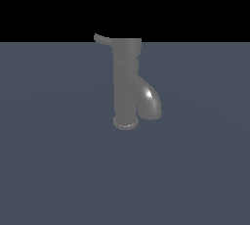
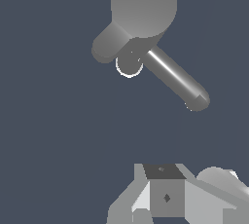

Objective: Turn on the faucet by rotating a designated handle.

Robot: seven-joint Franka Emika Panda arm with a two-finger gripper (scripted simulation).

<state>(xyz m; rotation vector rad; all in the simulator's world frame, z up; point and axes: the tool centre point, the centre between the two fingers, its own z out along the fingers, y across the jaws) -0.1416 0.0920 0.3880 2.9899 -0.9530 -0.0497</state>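
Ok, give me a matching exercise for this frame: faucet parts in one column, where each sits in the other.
Parts:
1. handle
2. spout
3. base ring

Places:
a. lowest, resting on the floor
b. at the top cap, pointing to the exterior view's left
c. low on the column, curving down on the exterior view's right

Pairs: 1-b, 2-c, 3-a

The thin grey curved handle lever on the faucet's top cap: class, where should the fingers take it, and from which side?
Probably at the free tip of the thin grey curved handle lever, approached from above, since it projects sideways towards the exterior view's left, clear of the grey metallic faucet column, giving most leverage.
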